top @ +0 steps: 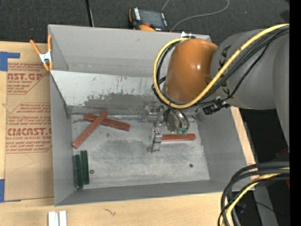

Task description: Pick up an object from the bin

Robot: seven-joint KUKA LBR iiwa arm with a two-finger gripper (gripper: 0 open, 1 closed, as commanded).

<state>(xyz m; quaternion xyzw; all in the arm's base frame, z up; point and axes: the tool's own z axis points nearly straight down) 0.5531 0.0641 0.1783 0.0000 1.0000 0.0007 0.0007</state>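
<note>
Grey bin (131, 161) floor carries a short red stick (182, 137); the gripper (156, 141) hangs at that stick's left end, whether open or closed cannot be told; crossed red sticks (101, 123) lie farther left

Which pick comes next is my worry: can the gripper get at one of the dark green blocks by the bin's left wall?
Probably yes. Two green blocks lie side by side on bare floor, apart from the crossed brown sticks, nothing between them and the gripper. The bin's left wall close beside them might crowd the approach.
</note>
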